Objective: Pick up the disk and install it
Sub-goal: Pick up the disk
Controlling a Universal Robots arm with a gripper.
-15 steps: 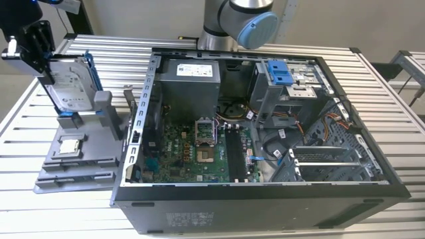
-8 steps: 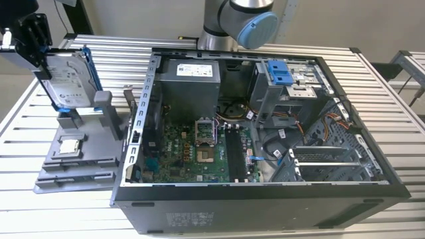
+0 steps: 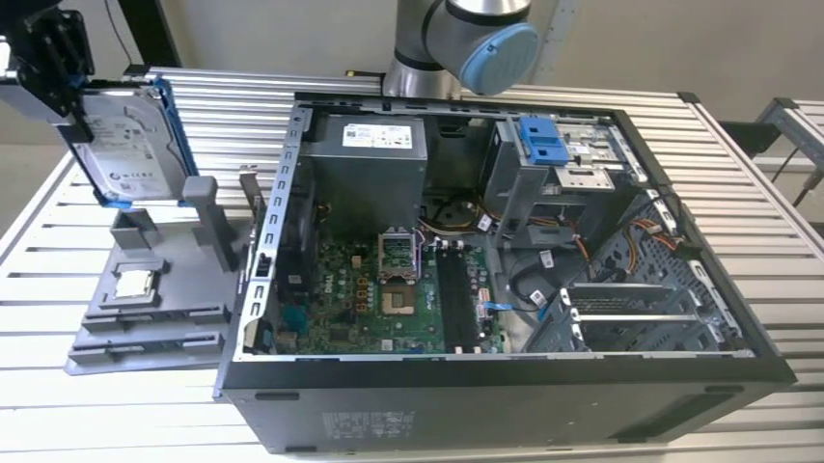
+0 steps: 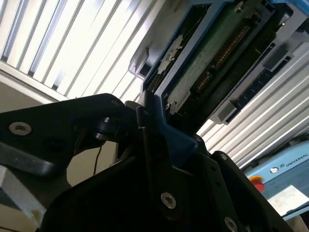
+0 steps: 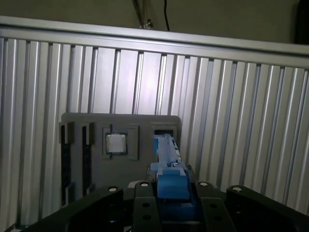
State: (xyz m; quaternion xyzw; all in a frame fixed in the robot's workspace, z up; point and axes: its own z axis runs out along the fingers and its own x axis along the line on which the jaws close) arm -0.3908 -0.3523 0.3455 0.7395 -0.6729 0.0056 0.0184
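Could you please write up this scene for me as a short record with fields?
gripper: shut on the disk
disk: held on edge above the grey holder, outside the computer case
grey holder: on the slatted table, at the exterior view's left of the case
processor chip: lying in the holder
computer case: open, motherboard exposed
blue latch piece: inside the case, far side
install status: disk not yet in the case

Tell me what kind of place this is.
Probably a robotics workbench for computer assembly: an open computer case lies on a slatted metal table, beside a grey parts fixture, and the gripper holds the disk above that fixture.
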